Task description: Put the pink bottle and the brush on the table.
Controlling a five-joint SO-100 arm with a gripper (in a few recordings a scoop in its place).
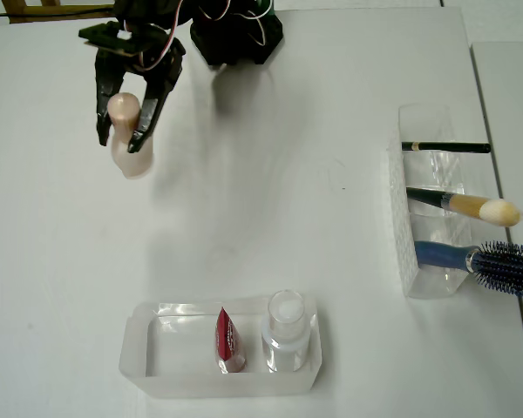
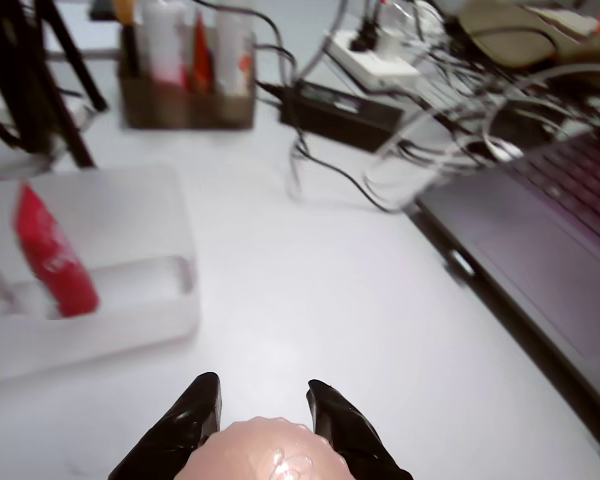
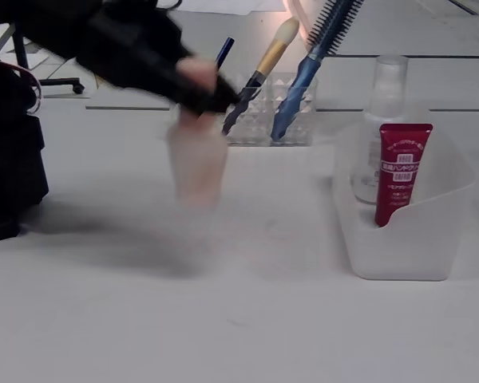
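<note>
Overall, surface: a plain white desk (image 1: 270, 252) carried everything, and a second white slab butted against it at the right edge of the overhead view.
Room: the wrist view looked past the desk's things to a brown organiser (image 2: 185, 95) with bottles, a black power brick (image 2: 340, 103) with tangled cables, and an open laptop (image 2: 550, 240) at right.
Gripper: the gripper (image 1: 124, 117) sat at upper left in the overhead view, its black fingers (image 1: 153, 113) pinching the pink bottle (image 1: 127, 132) at the cap end.
Pink bottle: it hung upright with its body below the fingers; the fixed view showed it blurred (image 3: 196, 155), its base well clear of the desk.
Seen from the wrist alone: the pink cap (image 2: 270, 452) filled the gap between the two dark fingertips (image 2: 188, 425) at the bottom edge.
Tray: a clear shallow tray (image 1: 148, 366) lay at bottom centre of the overhead view, holding a red tube (image 1: 228, 340) and, to its right, a clear white-capped bottle (image 1: 286, 329).
Seen from the fixed view alone: the red tube (image 3: 399, 171) stood upright, leaning on the tray's front wall.
Holder: a clear holder (image 1: 423, 205) at right held three things side by side, each poking out to the right: a thin dark pencil (image 1: 444, 147), the brush (image 1: 471, 206) with tan bristles, and a blue hairbrush (image 1: 497, 261).
</note>
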